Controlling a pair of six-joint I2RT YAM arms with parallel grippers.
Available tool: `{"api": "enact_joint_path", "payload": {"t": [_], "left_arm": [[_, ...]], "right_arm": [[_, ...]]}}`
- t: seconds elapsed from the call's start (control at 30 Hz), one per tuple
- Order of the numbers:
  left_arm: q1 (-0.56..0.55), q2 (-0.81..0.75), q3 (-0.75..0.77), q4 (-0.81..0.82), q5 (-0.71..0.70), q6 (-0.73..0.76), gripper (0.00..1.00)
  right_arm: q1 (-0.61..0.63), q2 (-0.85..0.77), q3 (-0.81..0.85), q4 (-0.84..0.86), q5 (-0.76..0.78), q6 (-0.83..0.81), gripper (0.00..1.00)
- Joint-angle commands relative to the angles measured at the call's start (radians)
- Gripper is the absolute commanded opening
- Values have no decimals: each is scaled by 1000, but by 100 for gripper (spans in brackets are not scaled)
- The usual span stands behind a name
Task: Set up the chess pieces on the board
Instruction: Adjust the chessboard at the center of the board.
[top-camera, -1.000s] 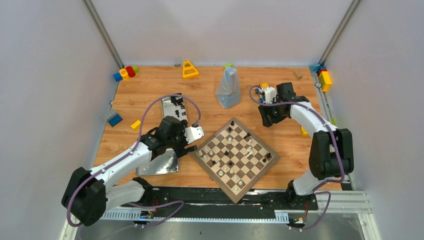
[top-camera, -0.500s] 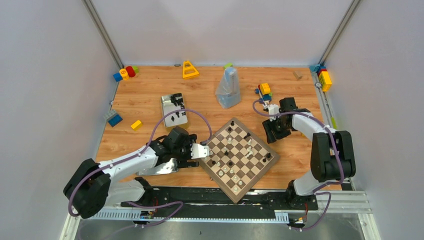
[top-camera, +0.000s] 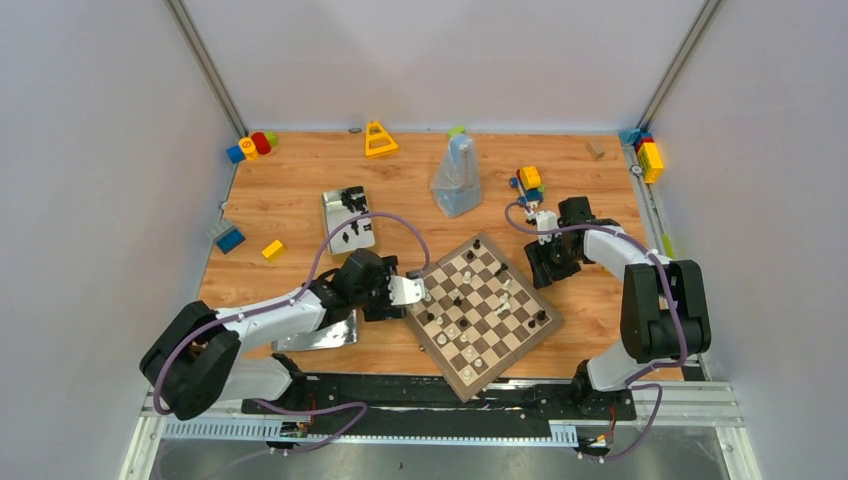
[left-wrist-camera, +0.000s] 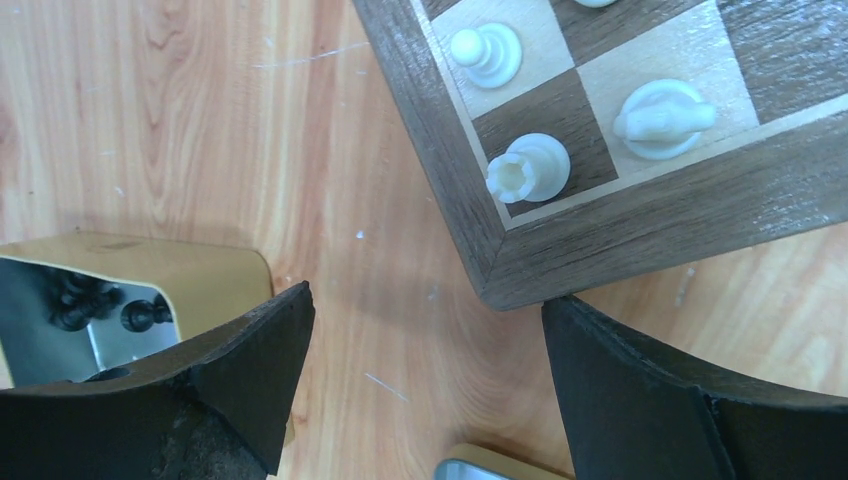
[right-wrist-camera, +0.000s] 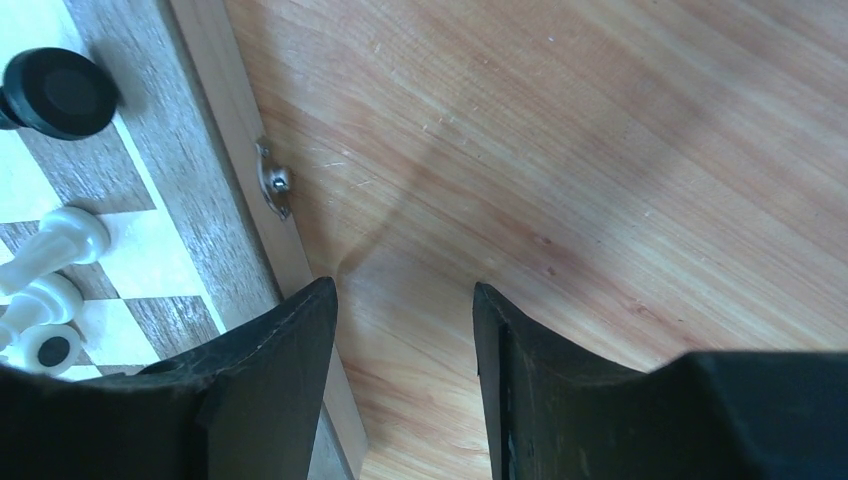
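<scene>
Wood-grain table (top-camera: 300, 180), enclosed by pale walls, seen from above with both arm bases at its near edge. The board (top-camera: 485, 315) lay near-centre, turned so that one corner pointed at the bases. The chess pieces (top-camera: 465, 300), black and cream, stood scattered over its squares rather than in ranks.

The left gripper (top-camera: 415, 292) reached in from the left to the board's left corner. In the left wrist view this gripper (left-wrist-camera: 425, 310) stood wide open and empty, the board corner (left-wrist-camera: 500, 280) lying just beyond the gap between its fingers. A cream rook (left-wrist-camera: 528, 167), a pawn (left-wrist-camera: 487, 52) and a knight (left-wrist-camera: 665, 117) occupied the nearest squares.

The right gripper (top-camera: 543, 272) sat at the board's far-right edge. In the right wrist view it (right-wrist-camera: 405, 295) was partly open over bare wood, holding nothing. One finger (right-wrist-camera: 270, 370) overlapped the board's border; contact could not be judged. A small metal latch (right-wrist-camera: 273, 180) showed on that edge.

A metal tin (top-camera: 348, 220) holding black pieces lay to the far left of the board, and its lid (top-camera: 318, 332) lay beside the left arm. A clear bag (top-camera: 458, 180) and toy blocks (top-camera: 530, 180) stood farther back.
</scene>
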Motion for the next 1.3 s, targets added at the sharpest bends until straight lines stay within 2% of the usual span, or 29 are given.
{"api": "enact_joint_path", "payload": {"t": [0.0,0.5,0.67,1.03,1.27], "left_arm": [[-2,43,32,105,-81,-43,92],[57,369,300,93,-152,-160,91],[97,425,394,56,-152,-180,91],[100,539,553,-49,-175,-183,91],[126,558,596,-66,-217,-194,91]], "right_arm": [[1,6,-24,14,-25,-13,53],[2,-7,-24,-8,-88,13,53],[3,16,7,-25,-131,45,52],[28,84,78,-48,-250,139,52],[39,99,90,-38,-224,150,52]]}}
